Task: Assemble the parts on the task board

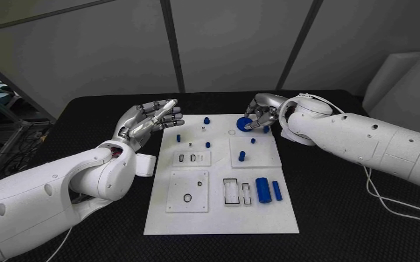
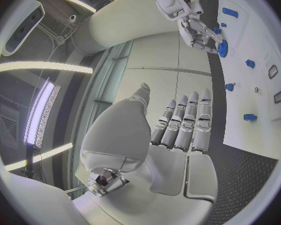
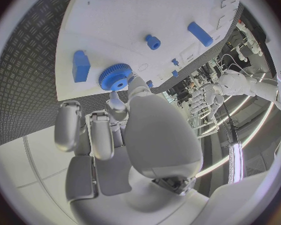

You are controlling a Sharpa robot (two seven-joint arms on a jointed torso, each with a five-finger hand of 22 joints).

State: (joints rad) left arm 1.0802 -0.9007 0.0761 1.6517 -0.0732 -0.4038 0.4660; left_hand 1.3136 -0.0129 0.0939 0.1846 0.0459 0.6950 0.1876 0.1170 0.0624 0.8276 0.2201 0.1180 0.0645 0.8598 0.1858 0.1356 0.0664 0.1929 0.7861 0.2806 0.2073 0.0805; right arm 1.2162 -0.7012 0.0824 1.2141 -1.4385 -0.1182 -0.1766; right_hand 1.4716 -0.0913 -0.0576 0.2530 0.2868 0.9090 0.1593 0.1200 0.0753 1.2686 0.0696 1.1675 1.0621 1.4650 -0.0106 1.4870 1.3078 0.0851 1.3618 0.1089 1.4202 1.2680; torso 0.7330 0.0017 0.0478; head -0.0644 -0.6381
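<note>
The white task board (image 1: 219,216) lies mid-table. My right hand (image 1: 264,112) is over its far right corner and pinches a blue toothed gear (image 1: 244,123) between thumb and a finger. The right wrist view shows that gear (image 3: 116,78) close above the board (image 3: 115,20); whether it touches the board I cannot tell. My left hand (image 1: 156,116) hovers over the board's far left corner, fingers stretched out and holding nothing. In the left wrist view the left hand's fingers (image 2: 184,125) lie straight side by side, with the right hand (image 2: 200,32) and gear (image 2: 222,48) beyond.
A blue cylinder (image 1: 261,189) and a blue bar (image 1: 277,190) lie near the board's right edge. Small blue pegs (image 1: 206,119) (image 1: 178,137) (image 1: 243,156) stand on its far half. Slotted insets (image 1: 236,190) (image 1: 188,192) sit nearer me. A cable (image 1: 385,204) trails at the right.
</note>
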